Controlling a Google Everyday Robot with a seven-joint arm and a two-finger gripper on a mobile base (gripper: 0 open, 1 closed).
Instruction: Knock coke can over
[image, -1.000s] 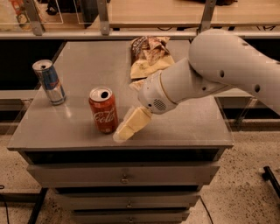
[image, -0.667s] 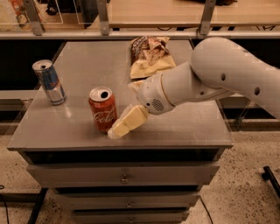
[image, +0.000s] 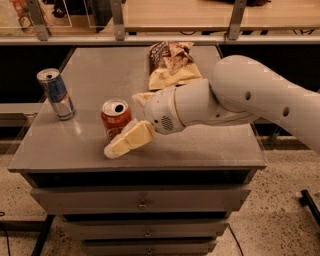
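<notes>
Countertop (image: 100, 70) bears upright coke can (image: 113, 119), hand (image: 124, 125) seemingly touching it.

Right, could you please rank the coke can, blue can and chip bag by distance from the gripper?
1. coke can, just behind the gripper near the table front edge.
2. blue can at left and chip bag at the back: too close to call.
</notes>
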